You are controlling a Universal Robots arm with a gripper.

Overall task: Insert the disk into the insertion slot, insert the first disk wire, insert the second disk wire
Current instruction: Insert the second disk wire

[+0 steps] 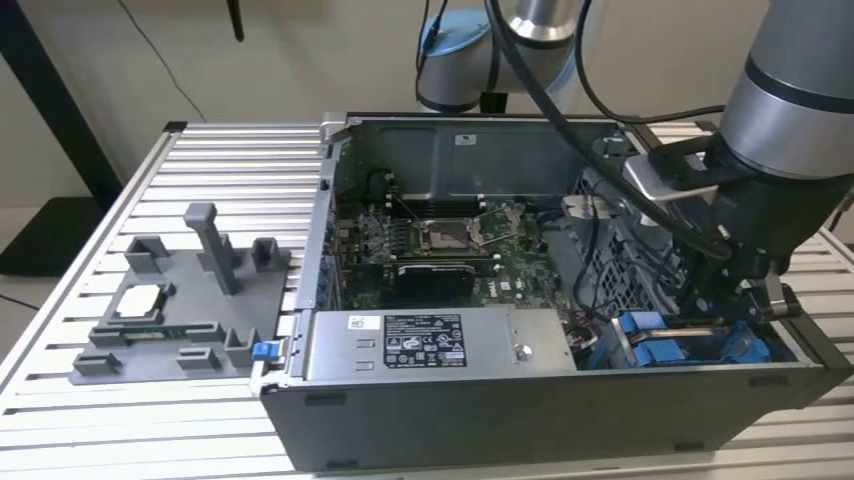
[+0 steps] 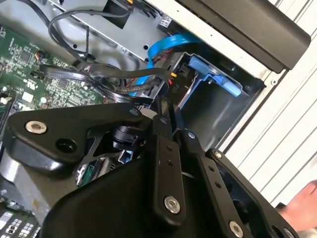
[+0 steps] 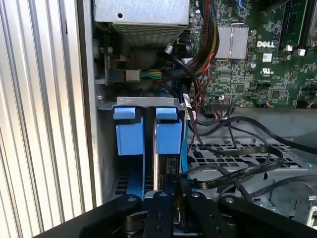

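Note:
The insertion slot (image 3: 143, 100) is the grey metal bay at the case's front corner, at the exterior view's right (image 1: 694, 352). Two blue carrier tabs stand side by side in it. Under one tab (image 3: 168, 134) runs the dark edge of the disk (image 3: 166, 166), seated edge-on in the bay. My gripper (image 3: 172, 182) hangs right at that edge, fingers pressed together and shut; I cannot make out anything between them. In the second wrist view the gripper (image 2: 162, 106) sits among black flat wires (image 2: 99, 74) beside a blue wire (image 2: 161, 47).
The other blue carrier (image 3: 130, 136) fills the neighbouring bay place. A labelled power-supply box (image 1: 427, 345) and the motherboard (image 1: 427, 240) lie beside the bay. Loose black cables (image 3: 233, 171) cross a perforated plate. A grey fixture (image 1: 187, 300) stands on the slatted table.

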